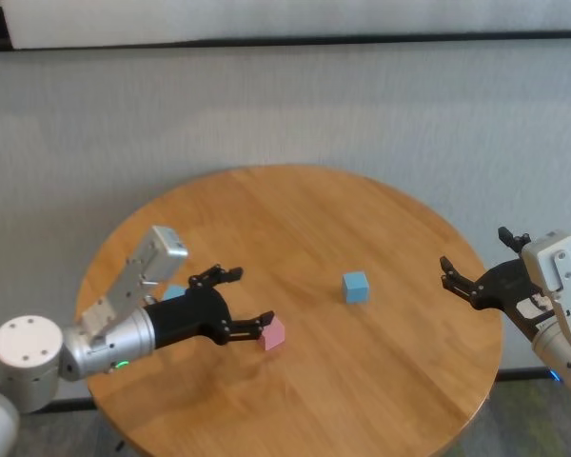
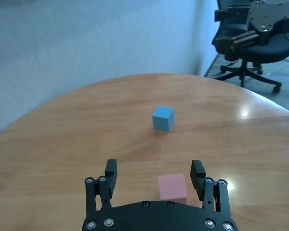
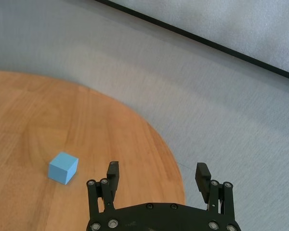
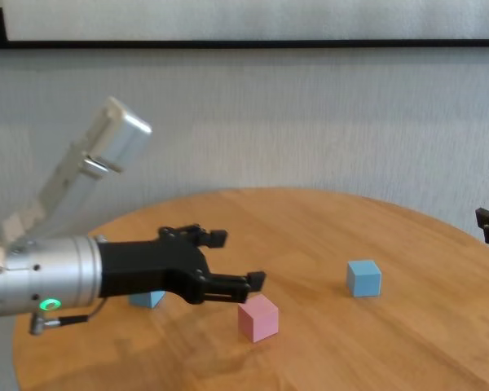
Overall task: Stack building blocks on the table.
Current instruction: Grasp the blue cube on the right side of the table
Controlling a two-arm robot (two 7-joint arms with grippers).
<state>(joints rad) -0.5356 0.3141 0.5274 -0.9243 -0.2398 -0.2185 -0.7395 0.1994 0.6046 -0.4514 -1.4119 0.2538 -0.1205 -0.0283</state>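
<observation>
so far nothing is stacked: the released left gripper (image 1: pixel 243 302) hovers by the pink block (image 1: pixel 273 333), both blue blocks (image 1: pixel 356 287) apart.

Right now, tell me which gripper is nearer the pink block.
Left. The left gripper is open, right beside the pink block; the right gripper, also open, hangs at the table's far right edge.

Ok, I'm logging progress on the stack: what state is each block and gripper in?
Pink block: on the table, unstacked, not gripped.
Middle blue block: alone on the table, unstacked.
Left blue block: on the table, partly hidden by the left arm.
Left gripper: open, at the pink block.
Right gripper: open, idle at the table's right edge.
</observation>
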